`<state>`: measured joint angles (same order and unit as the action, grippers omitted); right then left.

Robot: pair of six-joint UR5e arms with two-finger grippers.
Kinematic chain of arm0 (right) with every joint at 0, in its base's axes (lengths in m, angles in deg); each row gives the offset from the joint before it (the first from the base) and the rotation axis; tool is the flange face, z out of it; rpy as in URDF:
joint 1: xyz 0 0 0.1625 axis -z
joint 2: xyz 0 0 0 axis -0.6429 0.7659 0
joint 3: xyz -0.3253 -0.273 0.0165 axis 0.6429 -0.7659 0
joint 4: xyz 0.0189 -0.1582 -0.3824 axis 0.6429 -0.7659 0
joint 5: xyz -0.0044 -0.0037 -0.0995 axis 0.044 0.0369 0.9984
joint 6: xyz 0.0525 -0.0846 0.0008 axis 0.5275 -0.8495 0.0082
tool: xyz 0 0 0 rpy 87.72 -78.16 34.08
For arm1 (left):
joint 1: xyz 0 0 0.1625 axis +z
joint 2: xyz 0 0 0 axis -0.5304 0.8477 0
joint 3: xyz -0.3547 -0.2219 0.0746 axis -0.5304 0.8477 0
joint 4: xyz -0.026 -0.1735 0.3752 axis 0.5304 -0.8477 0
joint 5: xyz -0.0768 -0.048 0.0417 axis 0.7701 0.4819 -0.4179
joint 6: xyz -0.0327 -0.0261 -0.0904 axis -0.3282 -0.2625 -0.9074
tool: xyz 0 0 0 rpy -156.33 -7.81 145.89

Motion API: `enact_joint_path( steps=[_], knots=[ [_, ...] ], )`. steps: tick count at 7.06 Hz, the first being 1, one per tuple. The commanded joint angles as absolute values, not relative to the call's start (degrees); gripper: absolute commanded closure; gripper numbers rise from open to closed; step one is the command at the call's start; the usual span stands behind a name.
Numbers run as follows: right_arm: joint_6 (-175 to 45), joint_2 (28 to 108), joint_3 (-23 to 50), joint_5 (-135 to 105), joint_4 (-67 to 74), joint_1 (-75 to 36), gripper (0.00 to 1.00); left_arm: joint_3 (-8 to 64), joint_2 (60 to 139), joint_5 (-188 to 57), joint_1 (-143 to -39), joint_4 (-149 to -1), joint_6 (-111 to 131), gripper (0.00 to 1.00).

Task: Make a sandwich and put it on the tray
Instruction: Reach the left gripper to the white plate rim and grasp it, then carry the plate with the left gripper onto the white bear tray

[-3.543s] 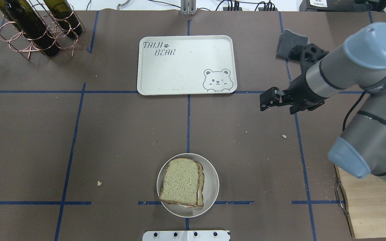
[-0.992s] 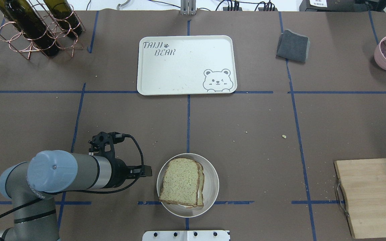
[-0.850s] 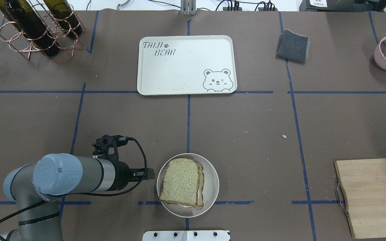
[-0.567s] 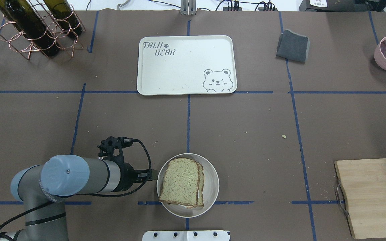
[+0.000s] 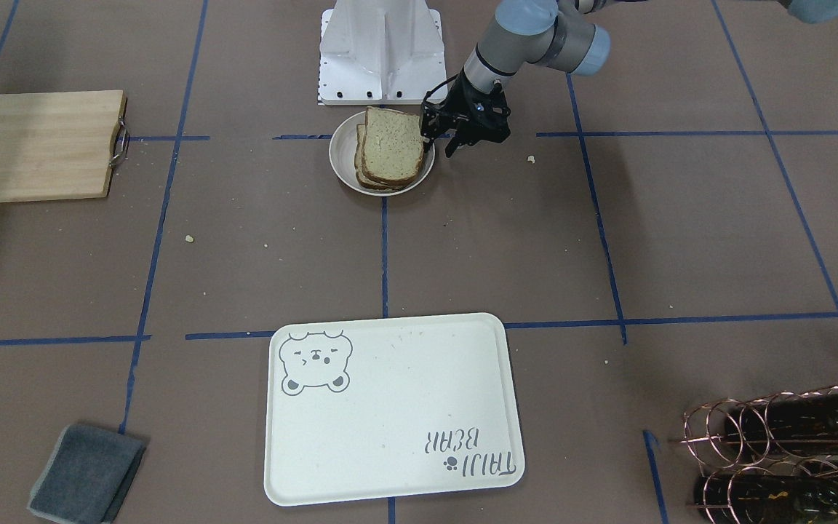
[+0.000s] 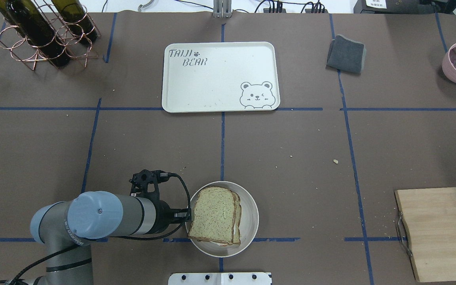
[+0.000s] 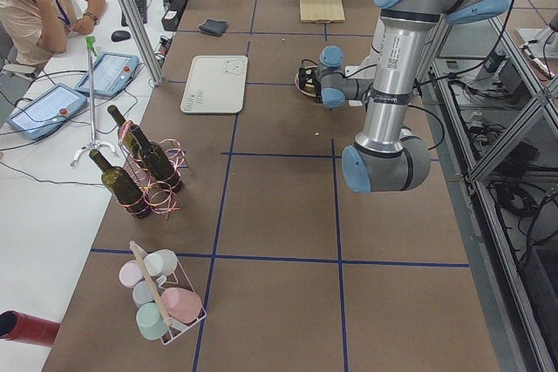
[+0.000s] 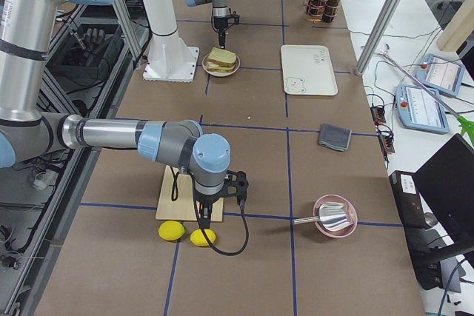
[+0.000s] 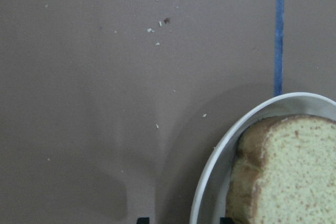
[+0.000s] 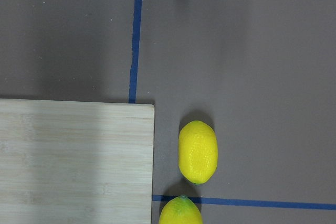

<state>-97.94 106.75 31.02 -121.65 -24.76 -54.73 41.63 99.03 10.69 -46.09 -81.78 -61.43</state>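
Two lemons [image 10: 198, 151] show at the right wrist; left gripper [image 5: 442, 143] gapes beside sandwich [image 5: 392, 145]

Robot lab: taped table [image 6: 291, 134], operator's tablets [image 7: 45, 109].

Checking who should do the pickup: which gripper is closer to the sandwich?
The left gripper sits at the sandwich, at the dish's rim. The right gripper is far off, over the lemons.

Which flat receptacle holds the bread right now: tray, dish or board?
The small round white dish, beside the left claw. The cream bear-print tray and wooden cutting board are bare.
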Motion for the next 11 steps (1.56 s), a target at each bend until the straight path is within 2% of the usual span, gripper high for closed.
enact_joint_path(
  steps=[1,2,3,6,7,9,11],
  knots=[
    [-97.87,106.76,31.02,-121.54,-24.76,-54.74,0.0,40.56,99.75,10.78,-45.83,-81.78,-61.43,0.64],
    [-97.87,106.76,30.93,-121.54,-24.76,-54.74,0.0,40.56,99.93,10.78,-45.83,-81.78,-61.43,0.79],
    [-97.87,106.68,31.02,-121.54,-24.76,-54.74,0.0,40.82,99.93,10.95,-45.83,-81.78,-61.43,1.0],
    [-97.87,106.68,30.93,-121.54,-24.76,-54.74,0.0,44.5,99.75,11.74,-46.79,-81.61,-60.9,1.0],
    [-97.95,106.59,30.93,-121.28,-24.76,-54.74,0.0,44.17,100.97,13.66,-50.98,-81.34,-60.55,1.0],
    [-97.96,106.59,30.76,-121.28,-24.76,-54.74,0.0,38.05,108.15,21.83,-61.08,-81.08,-56.98,1.0],
    [-97.96,106.59,30.76,-121.28,-24.76,-54.74,0.0,25.95,116.23,25.08,-70.66,-81.34,-49.07,1.0]
  ],
)
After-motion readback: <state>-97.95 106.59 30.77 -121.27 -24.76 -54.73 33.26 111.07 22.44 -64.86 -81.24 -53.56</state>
